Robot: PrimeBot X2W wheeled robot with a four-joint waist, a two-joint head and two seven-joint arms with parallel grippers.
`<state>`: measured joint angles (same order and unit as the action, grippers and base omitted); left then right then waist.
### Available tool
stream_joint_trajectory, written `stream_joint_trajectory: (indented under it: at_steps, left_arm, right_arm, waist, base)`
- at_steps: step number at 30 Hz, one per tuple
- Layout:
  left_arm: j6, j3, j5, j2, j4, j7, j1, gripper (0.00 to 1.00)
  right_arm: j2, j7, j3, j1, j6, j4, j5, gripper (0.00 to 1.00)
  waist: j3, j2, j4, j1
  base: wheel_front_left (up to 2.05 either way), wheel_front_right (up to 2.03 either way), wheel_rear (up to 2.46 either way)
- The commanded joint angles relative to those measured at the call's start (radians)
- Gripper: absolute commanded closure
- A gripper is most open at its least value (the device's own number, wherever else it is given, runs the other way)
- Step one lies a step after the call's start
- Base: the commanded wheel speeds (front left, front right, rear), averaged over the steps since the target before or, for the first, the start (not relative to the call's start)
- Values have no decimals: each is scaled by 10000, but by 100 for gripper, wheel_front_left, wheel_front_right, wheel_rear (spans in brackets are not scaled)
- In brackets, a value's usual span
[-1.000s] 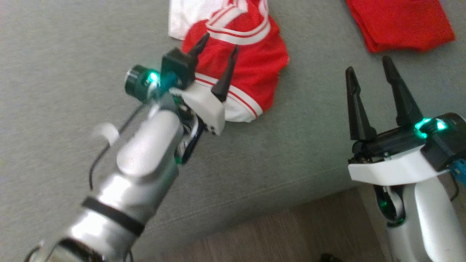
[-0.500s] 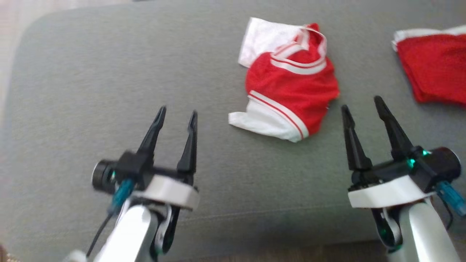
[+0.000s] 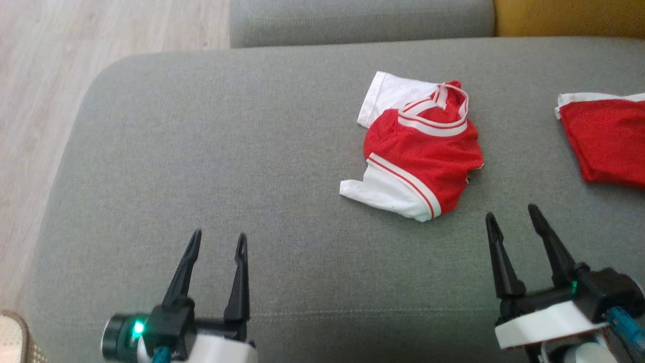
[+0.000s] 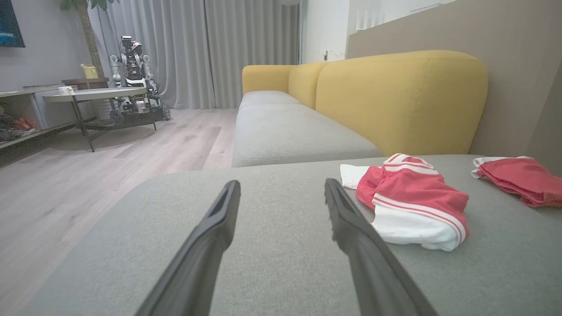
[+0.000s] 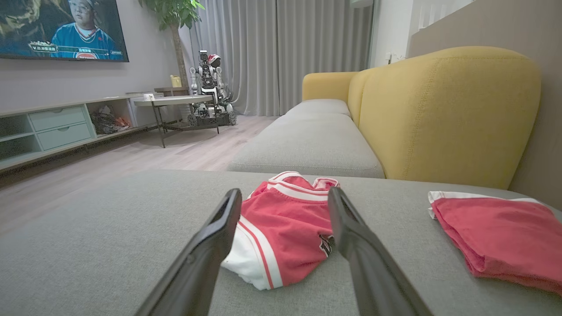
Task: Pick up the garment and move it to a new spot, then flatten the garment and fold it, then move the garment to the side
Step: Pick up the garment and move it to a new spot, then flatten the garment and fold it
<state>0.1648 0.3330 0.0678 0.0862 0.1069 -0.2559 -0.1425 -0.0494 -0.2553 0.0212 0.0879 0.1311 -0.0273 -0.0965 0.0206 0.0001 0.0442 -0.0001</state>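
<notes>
Left gripper [image 3: 218,239] raised, fingers spread, empty; right gripper [image 3: 510,216] low, otherwise the same.

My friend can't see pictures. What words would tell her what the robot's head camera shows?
A crumpled red and white jersey lies untouched on a grey sofa cushion. The left gripper and right gripper are open near the bottom, fingers pointing up. Another red garment lies at the right edge.

soft, even indoor light, brightest at the curtains [image 4: 210,48]; shadows are faint. the head view looks slightly soft; wrist views bow at the edges.
</notes>
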Motion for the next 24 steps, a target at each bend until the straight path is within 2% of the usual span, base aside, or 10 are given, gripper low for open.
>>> stream_joint_trajectory:
  at_steps: [1,24]
  left_arm:
    - [144,-464,-165,-109,409,-58,85,0]
    - [-149,-532,-432,-280,181,-59,-11,0]
  right_arm:
    - [-9,-65,-293,-124,-4,-360,-32,0]
    - [-9,-65,-338,-171,-4,-191,-213,0]
  waist:
    - [-99,-1,-51,1]
    - [-103,-1,-117,1]
  base:
    - [0,0,0]
    - [0,0,0]
